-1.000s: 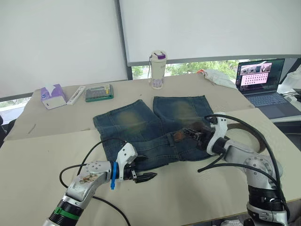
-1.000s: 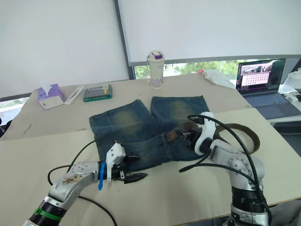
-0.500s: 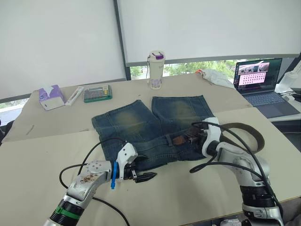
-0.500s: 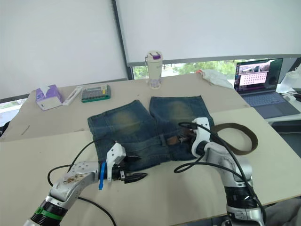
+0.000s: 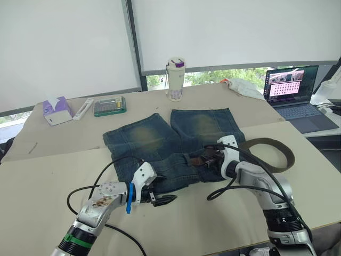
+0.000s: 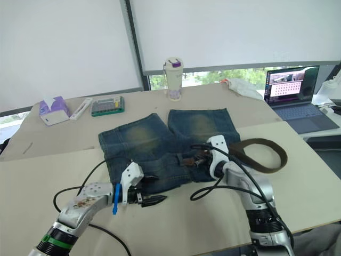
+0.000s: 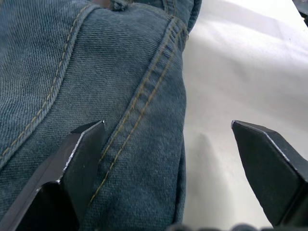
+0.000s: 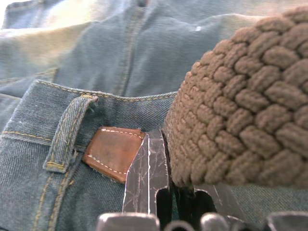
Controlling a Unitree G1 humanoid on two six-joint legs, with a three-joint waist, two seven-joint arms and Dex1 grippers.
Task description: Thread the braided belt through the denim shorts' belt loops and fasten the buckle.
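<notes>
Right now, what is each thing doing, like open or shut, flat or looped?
shorts: spread flat on the table, waistband toward the robot.
belt: looped to the right of the shorts, leather tip lying by a belt loop.
right gripper: shut on the belt.
left gripper: open, at the waistband's edge.
laptop: open, screen lit.
bottle: upright, lid on.

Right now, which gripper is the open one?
The left gripper: its two black fingers stand wide apart at the edge of the denim shorts, nothing between them. The right gripper is clamped on the braided belt at the waistband.
</notes>
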